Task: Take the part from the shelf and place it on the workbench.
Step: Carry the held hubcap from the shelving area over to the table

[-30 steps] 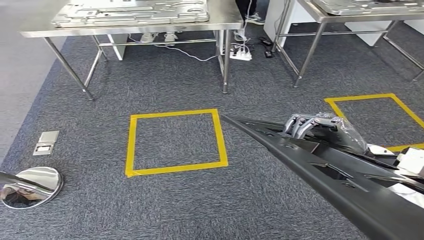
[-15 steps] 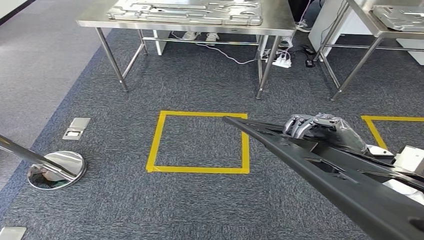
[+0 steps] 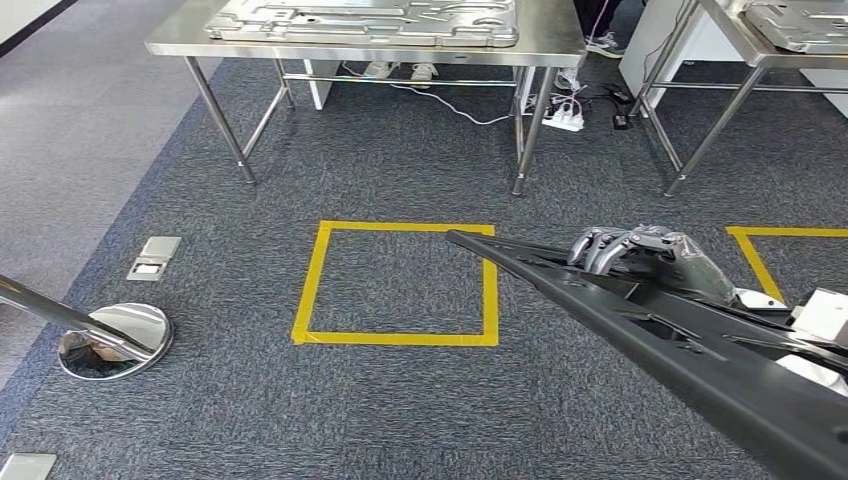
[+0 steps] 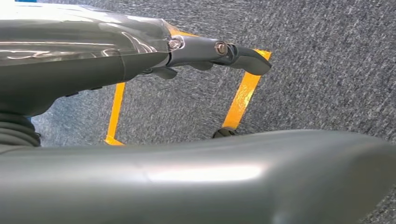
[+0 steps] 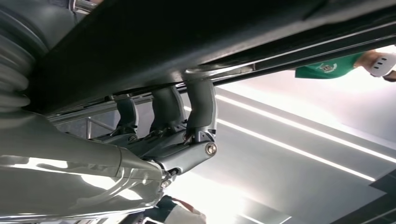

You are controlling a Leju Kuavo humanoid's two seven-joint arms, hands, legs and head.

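At four o'clock in the head view the right robot hand (image 3: 628, 250) grips the long black part (image 3: 680, 350); left robot hand (image 4: 219, 51) state unclear; the view has swung slightly since, centring the bench (image 3: 370, 42) at twelve o'clock; carrying likely continues.

The long part (image 3: 700, 350) looks like matt black moulded plastic, smooth with ribbed recesses. The right hand (image 3: 625, 248) gripping it at 3 o'clock is satin grey metal with darker fingers (image 5: 201, 105); the left hand (image 4: 140, 51) shows a glossy grey shell and a ribbed rubbery cover. The floor (image 3: 400, 410) is rough grey-blue carpet with glossy yellow tape (image 3: 400, 338). At 12 o'clock, a brushed steel workbench (image 3: 560, 40) carries dull pressed sheet metal (image 3: 365, 20). At 8 o'clock a mirror-polished metal base (image 3: 112, 340)
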